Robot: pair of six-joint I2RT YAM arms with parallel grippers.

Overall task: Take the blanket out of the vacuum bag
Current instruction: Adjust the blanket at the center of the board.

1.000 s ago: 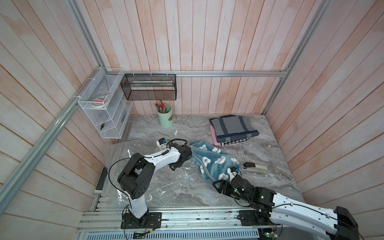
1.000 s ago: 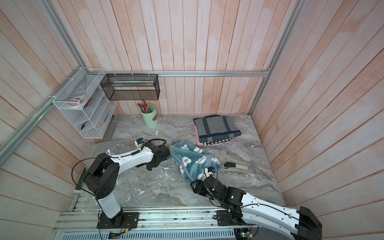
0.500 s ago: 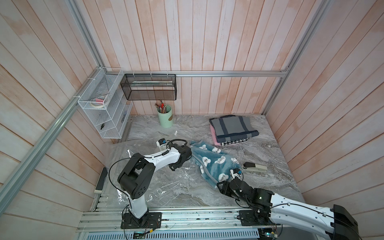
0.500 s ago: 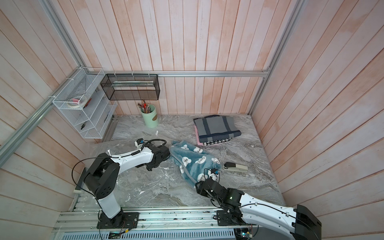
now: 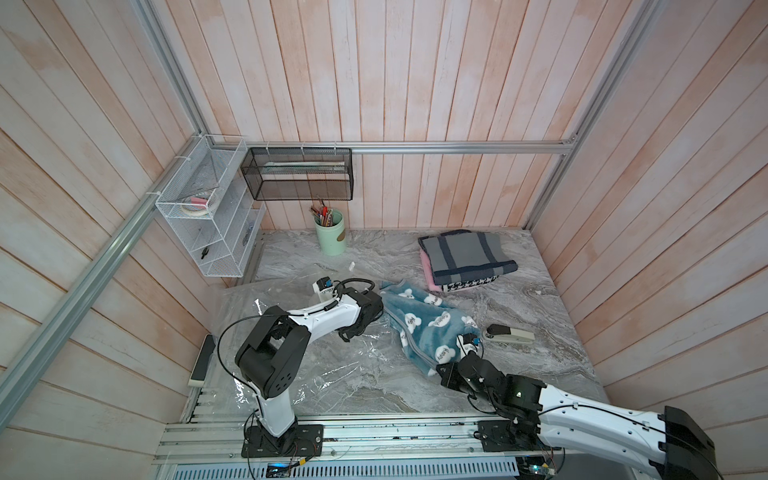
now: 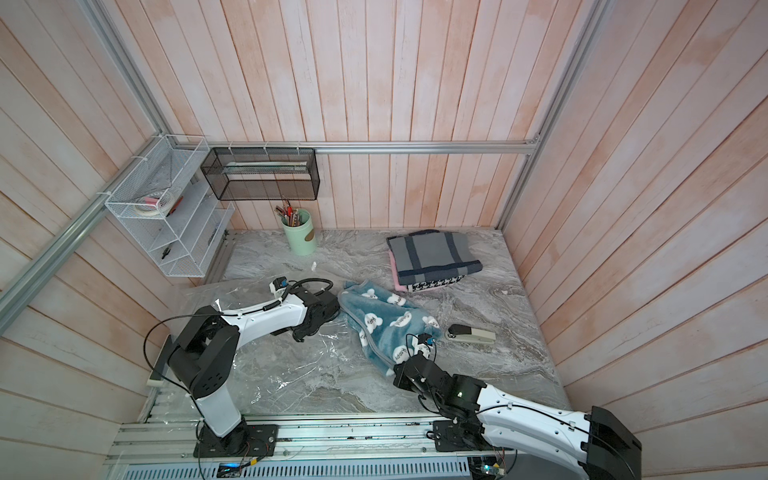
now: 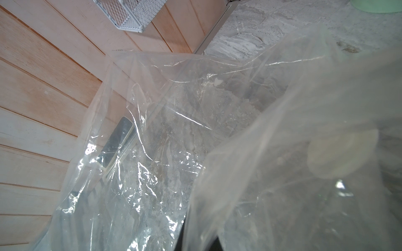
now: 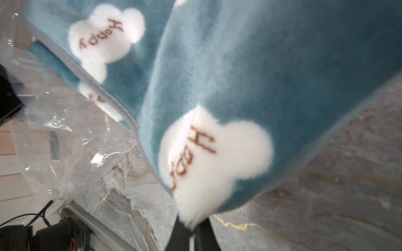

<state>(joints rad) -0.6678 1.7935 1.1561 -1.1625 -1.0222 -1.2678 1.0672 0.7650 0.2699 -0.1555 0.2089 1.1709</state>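
- In both top views, the soft, light blanket [image 5: 424, 328] is lying mostly outside the vacuum bag [image 5: 316, 365], the right gripper [image 5: 442, 370] reaching in low, the left gripper [image 5: 353, 332] angling down at the bag's mouth
- Left wrist view: the slippery vacuum bag [image 7: 174, 130] is bunching at the closed left jaws, apparently pinched
- Right wrist view: right jaws are clamping the blanket's [image 8: 239, 87] corner, a sound hold

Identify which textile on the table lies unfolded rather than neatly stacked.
The teal blanket with white Happy patches: it sprawls loose and rumpled, while the others sit folded in one stack.
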